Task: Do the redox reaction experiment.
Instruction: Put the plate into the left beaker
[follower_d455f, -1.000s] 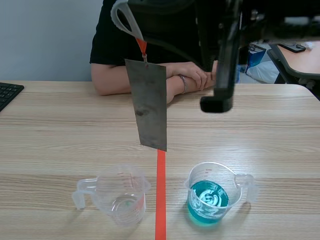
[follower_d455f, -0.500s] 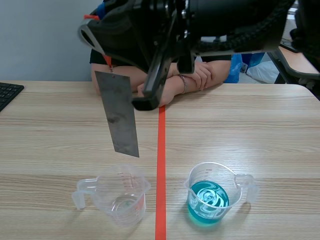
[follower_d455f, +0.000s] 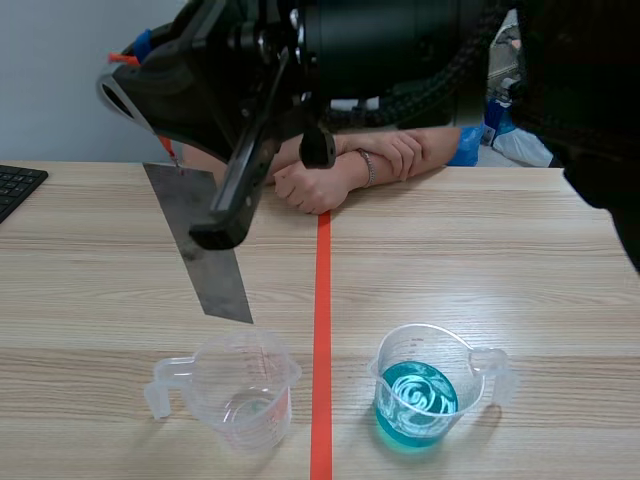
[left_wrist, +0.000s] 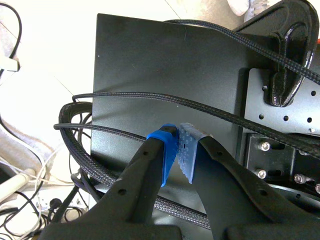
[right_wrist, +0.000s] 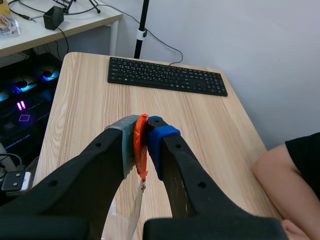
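On the pale wooden table (follower_d455f: 520, 260), a clear cup (follower_d455f: 245, 392) and a cup of blue liquid (follower_d455f: 418, 395) stand on either side of the tape line. My right gripper (right_wrist: 141, 144) pinches the orange tab (right_wrist: 141, 156) of the metal sheet (follower_d455f: 205, 255), which hangs tilted above the clear cup. My left gripper (left_wrist: 177, 150) is closed on nothing.

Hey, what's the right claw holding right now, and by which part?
The right claw pinches the orange tab at the top of the metal sheet; the sheet hangs below it.
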